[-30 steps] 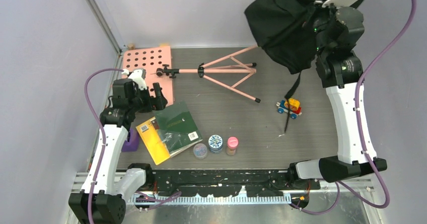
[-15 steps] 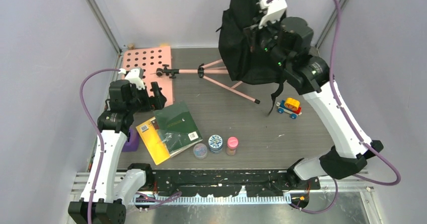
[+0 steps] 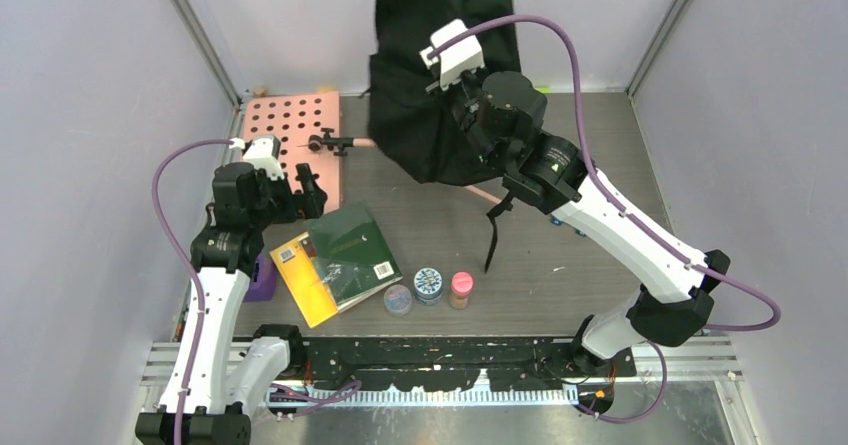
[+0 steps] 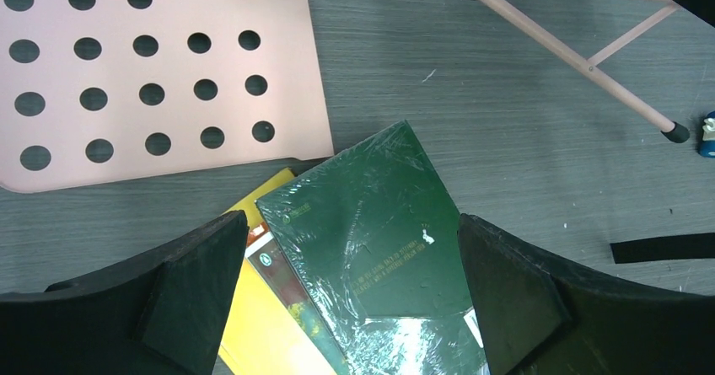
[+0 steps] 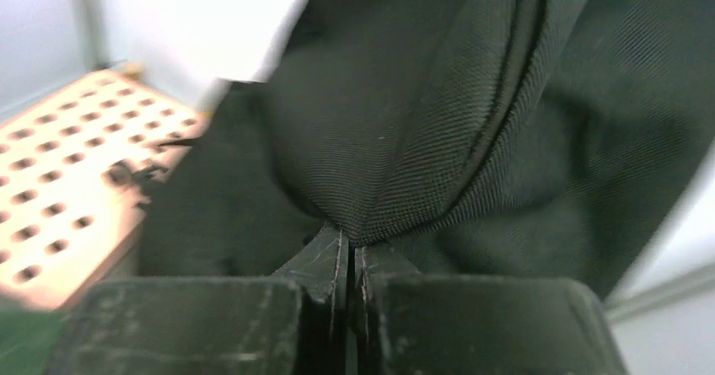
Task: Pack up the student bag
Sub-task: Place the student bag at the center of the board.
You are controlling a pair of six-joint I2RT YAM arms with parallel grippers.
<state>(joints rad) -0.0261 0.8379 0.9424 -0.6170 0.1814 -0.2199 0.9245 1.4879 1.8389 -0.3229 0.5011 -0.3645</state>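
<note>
At the far left a purple block sits by the left arm at the table's edge. The left gripper hovers with its jaws spread wide and nothing between them, well above the near corner of a pink plate full of holes and the top end of a green book. That book, wrapped in shiny film, lies tilted over a yellow book, whose edge shows on its left. A pink stand lies flat behind the books, its clamp end touching the plate and its legs running right under the bag. Near the front edge, just right of the books, three small jars stand in a row: a clear one, a blue-lidded one and a pink-lidded one. The bag hangs over the back middle of the table, rising past the top of the overhead view; whether its lower edge touches the surface I cannot tell. The right gripper is closed tight, pinching a fold of the bag's black fabric between its fingertips. A black strap dangles from the bag down towards the table. A toy car peeks out from behind the right arm.
</note>
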